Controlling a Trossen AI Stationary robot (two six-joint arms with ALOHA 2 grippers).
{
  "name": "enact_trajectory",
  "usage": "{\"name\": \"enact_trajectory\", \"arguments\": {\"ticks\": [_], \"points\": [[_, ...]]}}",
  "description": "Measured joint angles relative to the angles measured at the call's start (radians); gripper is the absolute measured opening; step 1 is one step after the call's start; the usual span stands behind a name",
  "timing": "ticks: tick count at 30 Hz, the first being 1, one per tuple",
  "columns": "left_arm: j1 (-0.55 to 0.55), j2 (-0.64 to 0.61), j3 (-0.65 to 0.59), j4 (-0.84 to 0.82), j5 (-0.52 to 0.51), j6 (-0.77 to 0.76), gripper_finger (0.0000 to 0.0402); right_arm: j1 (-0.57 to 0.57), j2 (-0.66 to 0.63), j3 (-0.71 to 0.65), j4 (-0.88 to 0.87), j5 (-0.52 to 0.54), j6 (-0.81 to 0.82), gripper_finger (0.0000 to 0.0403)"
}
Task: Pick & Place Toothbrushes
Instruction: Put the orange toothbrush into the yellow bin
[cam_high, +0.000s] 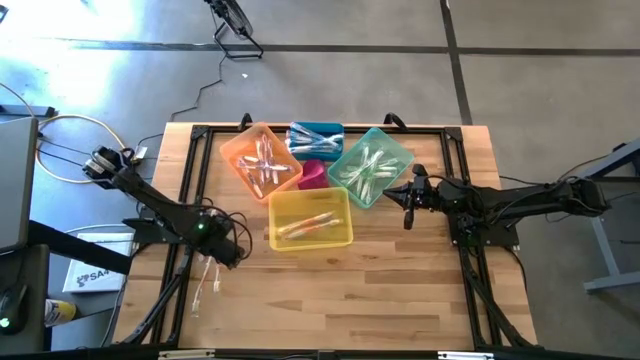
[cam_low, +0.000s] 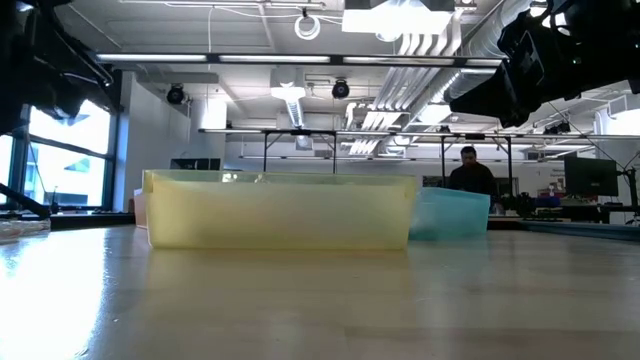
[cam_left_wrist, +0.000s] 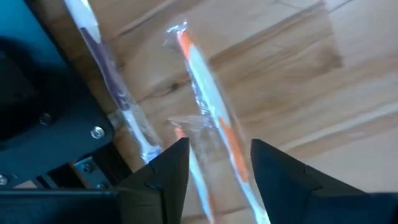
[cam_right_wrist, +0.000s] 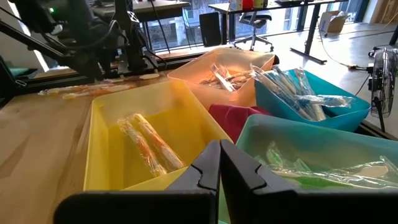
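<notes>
A: From above, how are the arms sitting?

B: The left gripper (cam_high: 232, 250) is reaching low over the table's left side, just beside the yellow bin (cam_high: 311, 219), with loose toothbrushes (cam_high: 207, 278) lying on the wood near it. The right gripper (cam_high: 409, 199) is hanging beside the green bin (cam_high: 371, 166).

A: And the bins?

B: Orange bin (cam_high: 261, 160), blue bin (cam_high: 316, 139), green and yellow are all holding wrapped brushes, clustered around a magenta bin (cam_high: 313, 175).

A: The low view?

B: The yellow bin (cam_low: 280, 211) is filling the middle; a person (cam_low: 470, 172) is sitting far behind.

A: Left wrist?

B: Its fingers (cam_left_wrist: 163, 174) are standing apart over an orange-accented toothbrush (cam_left_wrist: 211, 118), gripping nothing.

A: Right wrist?

B: Its fingers (cam_right_wrist: 239, 171) are pressing together, empty, facing two wrapped brushes (cam_right_wrist: 149, 144) lying in the yellow bin.
</notes>
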Motion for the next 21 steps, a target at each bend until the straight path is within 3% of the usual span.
{"name": "enact_trajectory", "arguments": {"ticks": [9, 21], "points": [[0.000, 0.000, -0.115, 0.190, 0.003, 0.000, 0.0154, 0.000, 0.000, 0.000, 0.000, 0.000, 0.000, 0.0004], [0.000, -0.003, -0.217, 0.311, 0.004, -0.003, 0.0154, 0.000, 0.000, 0.000, 0.000, 0.000, 0.000, 0.0004]]}}
